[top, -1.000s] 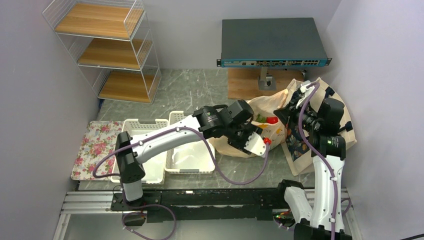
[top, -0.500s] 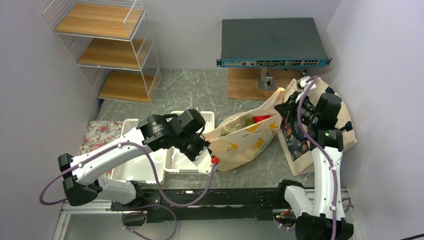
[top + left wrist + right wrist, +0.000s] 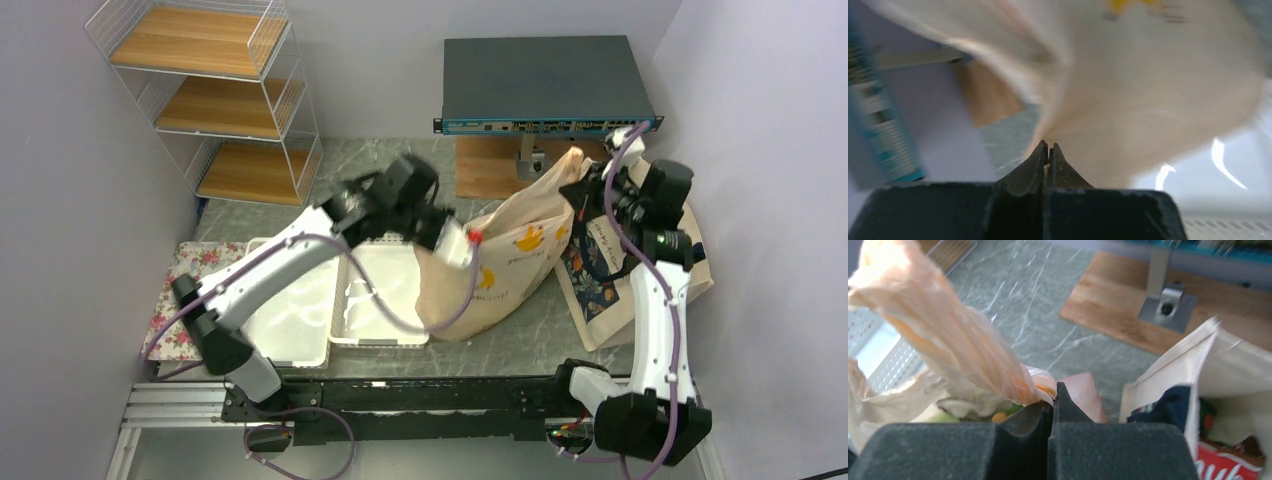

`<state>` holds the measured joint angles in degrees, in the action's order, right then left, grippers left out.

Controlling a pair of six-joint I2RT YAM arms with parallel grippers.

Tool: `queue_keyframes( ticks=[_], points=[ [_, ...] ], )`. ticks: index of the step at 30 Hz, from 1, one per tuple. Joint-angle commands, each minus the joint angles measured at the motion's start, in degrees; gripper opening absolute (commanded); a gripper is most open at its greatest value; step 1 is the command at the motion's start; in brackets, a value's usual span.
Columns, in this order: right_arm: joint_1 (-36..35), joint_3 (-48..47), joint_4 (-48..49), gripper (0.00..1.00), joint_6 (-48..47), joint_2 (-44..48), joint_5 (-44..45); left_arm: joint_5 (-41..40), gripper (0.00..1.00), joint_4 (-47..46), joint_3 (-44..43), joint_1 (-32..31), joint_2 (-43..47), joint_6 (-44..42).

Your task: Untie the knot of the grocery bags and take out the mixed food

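Gripping, left side: the left gripper (image 3: 1048, 148) has its jaws pressed together on the film of the plastic bag (image 3: 510, 265); blur hides how much is caught.
Right gripper (image 3: 1054, 390): pinched tight at the base of the bag's twisted top (image 3: 948, 335), at the bag's far right corner.
Plastic bag: upright on the table (image 3: 400, 170), pulled between both arms, just right of the white bins (image 3: 385, 295) and just left of the canvas tote (image 3: 610, 270).
Food: green and yellow pieces (image 3: 998, 415) show in the bag's mouth; a red packet (image 3: 1220, 465) lies in the tote.
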<state>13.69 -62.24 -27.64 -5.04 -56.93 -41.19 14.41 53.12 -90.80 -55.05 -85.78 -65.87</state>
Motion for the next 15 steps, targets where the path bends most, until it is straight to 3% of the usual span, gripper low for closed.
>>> queue_keyframes(
  ticks=[1, 3, 6, 9, 15],
  points=[
    [1.45, -13.11, 8.65, 0.00, 2.90, -4.98, 1.96, 2.17, 0.00, -2.13, -23.19, 6.01, -9.67, 4.60],
    [2.22, -16.56, 8.35, 0.00, 3.68, -6.23, 1.07, 1.43, 0.00, -2.77, -26.46, 6.95, -11.07, 2.07],
    [2.79, -17.51, 4.98, 0.00, 2.33, -6.27, -0.33, 6.12, 0.00, -0.03, -23.77, 7.21, -8.01, -2.56],
    [2.81, -13.34, 1.75, 0.00, -0.31, -4.31, -0.43, 10.00, 0.00, 3.02, -12.26, 3.69, -1.99, -5.70],
    [2.73, -3.01, -7.50, 0.00, -6.73, 1.98, -0.38, 8.24, 0.00, 3.91, 12.85, -8.42, 7.32, -9.87]
  ],
)
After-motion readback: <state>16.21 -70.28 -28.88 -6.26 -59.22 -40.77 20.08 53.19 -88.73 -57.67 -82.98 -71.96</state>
